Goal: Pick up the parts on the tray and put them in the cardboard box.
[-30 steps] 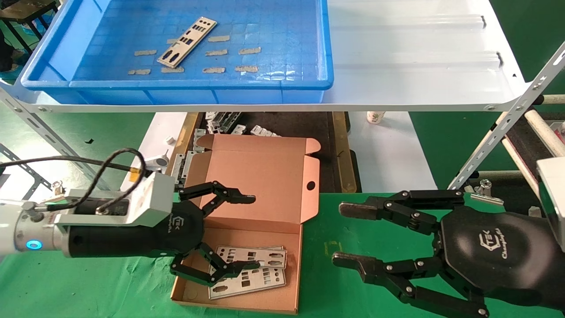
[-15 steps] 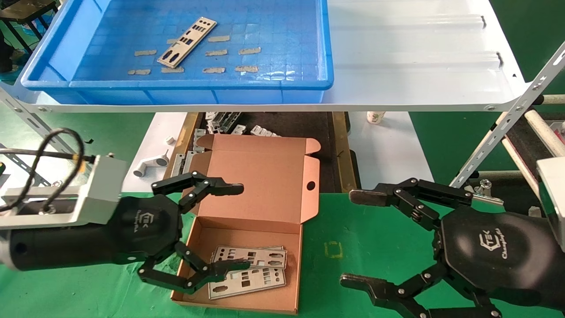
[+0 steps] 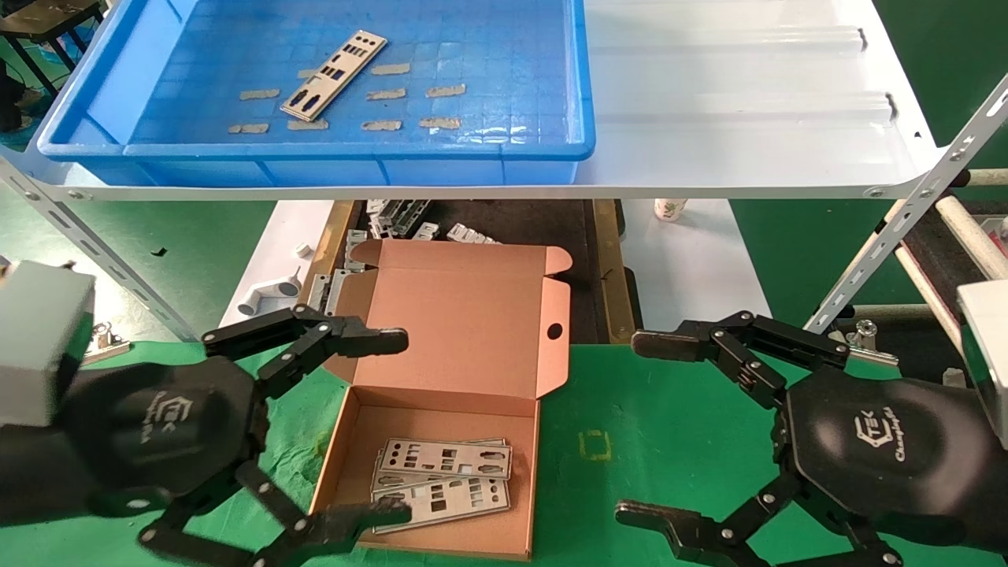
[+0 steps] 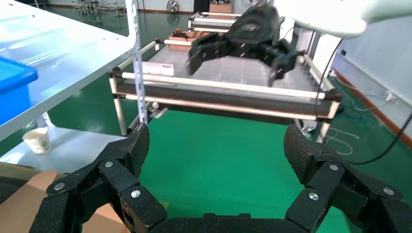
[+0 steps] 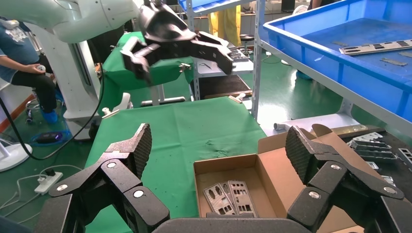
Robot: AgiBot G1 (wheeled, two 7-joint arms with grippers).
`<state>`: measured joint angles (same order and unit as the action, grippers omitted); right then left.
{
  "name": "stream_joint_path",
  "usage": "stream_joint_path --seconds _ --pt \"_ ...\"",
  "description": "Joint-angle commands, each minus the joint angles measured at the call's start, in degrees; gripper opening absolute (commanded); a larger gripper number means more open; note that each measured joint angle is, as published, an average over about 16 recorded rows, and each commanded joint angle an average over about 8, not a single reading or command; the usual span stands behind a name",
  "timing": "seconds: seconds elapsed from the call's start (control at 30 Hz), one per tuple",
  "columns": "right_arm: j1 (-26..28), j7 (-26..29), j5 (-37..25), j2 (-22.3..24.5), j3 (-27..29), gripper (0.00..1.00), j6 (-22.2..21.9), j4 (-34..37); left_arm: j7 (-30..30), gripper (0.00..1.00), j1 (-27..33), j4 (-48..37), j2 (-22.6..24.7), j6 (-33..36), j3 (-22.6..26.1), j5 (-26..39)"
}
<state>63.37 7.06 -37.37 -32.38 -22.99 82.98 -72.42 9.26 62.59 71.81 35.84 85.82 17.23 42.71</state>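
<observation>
Drawn back toward the robot's left and still partly over the cardboard box (image 3: 441, 441) since a second ago, left gripper (image 3: 398, 429) with fingers spread wide and empty, lower fingertip over the box's near left corner. Stacked inside, flat, several silver punched plates (image 3: 441, 476), count hard to tell. Still lying in the blue tray (image 3: 583, 94) on the white shelf (image 3: 748, 102): one plate (image 3: 335, 75). Hovering at right over the green cloth (image 3: 630, 417), right gripper (image 3: 650, 433), also agape, lower finger cut off.

"TEK" logo on left claw (image 3: 398, 425), "TEK Champion" on right claw (image 3: 650, 429)
</observation>
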Motion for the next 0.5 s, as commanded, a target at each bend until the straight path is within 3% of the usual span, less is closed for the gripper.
stream_joint_path --seconds 0.03,0.5 --pt "0.00 0.00 0.00 0.00 0.00 1.00 0.00 0.00 1.38 1.00 -1.01 1.78 -0.81 -0.07 -1.20 -0.87" --pt "-0.01 0.00 0.01 0.00 0.00 1.00 -0.01 0.01 1.82 1.00 -1.52 2.56 -1.20 -0.15 -1.78 -1.37"
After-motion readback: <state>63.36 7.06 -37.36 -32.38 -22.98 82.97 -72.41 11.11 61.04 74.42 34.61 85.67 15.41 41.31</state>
